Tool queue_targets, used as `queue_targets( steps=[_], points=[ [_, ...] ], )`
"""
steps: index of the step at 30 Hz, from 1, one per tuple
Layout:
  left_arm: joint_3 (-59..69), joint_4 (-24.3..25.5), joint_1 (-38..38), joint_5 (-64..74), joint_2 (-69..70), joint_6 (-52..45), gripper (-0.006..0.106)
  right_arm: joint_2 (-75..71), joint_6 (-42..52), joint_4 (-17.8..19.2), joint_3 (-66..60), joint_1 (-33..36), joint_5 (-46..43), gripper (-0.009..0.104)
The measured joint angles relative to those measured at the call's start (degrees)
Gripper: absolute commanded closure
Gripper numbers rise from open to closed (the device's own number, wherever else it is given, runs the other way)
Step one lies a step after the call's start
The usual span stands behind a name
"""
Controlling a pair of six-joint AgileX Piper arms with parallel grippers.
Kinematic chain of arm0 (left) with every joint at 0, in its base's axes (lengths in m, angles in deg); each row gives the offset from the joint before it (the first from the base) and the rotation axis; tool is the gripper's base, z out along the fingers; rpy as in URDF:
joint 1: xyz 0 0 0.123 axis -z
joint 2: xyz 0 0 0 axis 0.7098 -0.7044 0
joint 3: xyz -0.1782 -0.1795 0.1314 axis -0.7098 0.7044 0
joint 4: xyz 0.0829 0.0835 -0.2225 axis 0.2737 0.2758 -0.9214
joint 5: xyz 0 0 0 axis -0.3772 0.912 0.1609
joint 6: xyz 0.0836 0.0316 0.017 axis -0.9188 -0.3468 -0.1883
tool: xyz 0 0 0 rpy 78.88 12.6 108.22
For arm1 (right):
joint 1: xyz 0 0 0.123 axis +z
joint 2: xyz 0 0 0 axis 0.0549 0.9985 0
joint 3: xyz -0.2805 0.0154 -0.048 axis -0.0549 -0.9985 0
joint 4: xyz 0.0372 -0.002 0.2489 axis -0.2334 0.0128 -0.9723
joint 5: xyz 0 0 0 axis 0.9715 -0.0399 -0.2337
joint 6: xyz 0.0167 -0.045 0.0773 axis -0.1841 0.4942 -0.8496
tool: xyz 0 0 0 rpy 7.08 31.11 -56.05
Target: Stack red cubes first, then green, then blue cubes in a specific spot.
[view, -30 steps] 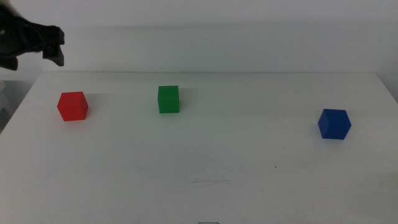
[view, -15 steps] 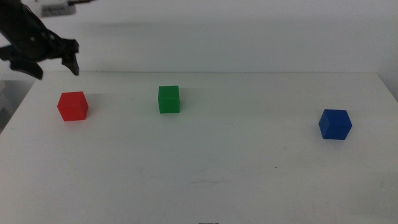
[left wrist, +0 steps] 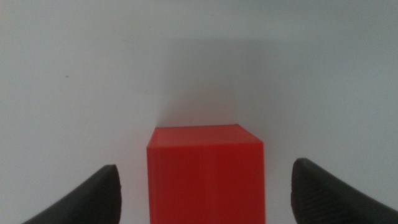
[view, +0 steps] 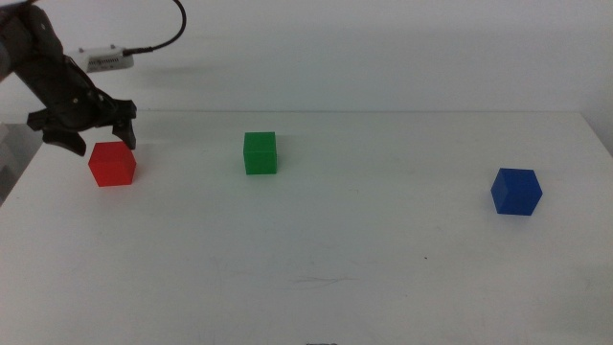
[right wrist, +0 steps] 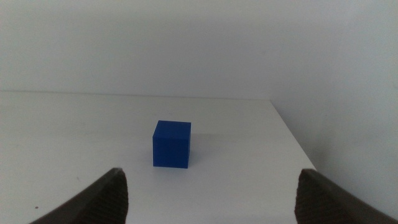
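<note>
The white worktop (view: 316,249) fills most of the middle view, with a pale wall behind it. The left arm (view: 43,67) comes in at the upper left of the frame, a cable looping over it. Its left gripper (view: 88,140) hangs just above and behind the red cube (view: 112,163), jaws spread wider than the cube; in the left wrist view the two dark jaws stand apart on either side of the cube's red face (left wrist: 205,177), neither touching it. Whether the jaw tips have reached the cube's level is hard to judge from the middle view.

The red cube sits at the left of the frame, near the worktop's far left edge. The green cube (view: 260,152) rests left of centre, well apart from the red one and a little farther back. The blue cube (view: 515,191) sits alone at the right of the frame, turned slightly on the worktop.

The right gripper (right wrist: 211,199) is out of the middle view; its wrist view shows its jaws wide apart and holding nothing, with the blue cube (right wrist: 171,144) ahead between them, near the worktop's corner.
</note>
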Motion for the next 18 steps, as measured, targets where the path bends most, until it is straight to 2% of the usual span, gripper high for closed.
queue_targets(
  steps=[4, 8, 18],
  points=[
    [-0.04, -0.04, 0.00, -0.76, -1.50, 0.00, 0.009, 0.00, 0.00, 0.00, 0.00, 0.00, 0.00, 0.004],
    [-0.04, -0.22, -0.02, -1.00, -2.37, -0.08, 0.018, 0.00, 0.00, 0.00, 0.00, 0.00, 0.00, 0.004],
    [-0.04, -0.34, -0.06, -1.91, -3.23, -0.21, 0.070, 0.00, 0.00, -0.05, 0.00, 0.00, 0.00, 0.004]
  ],
)
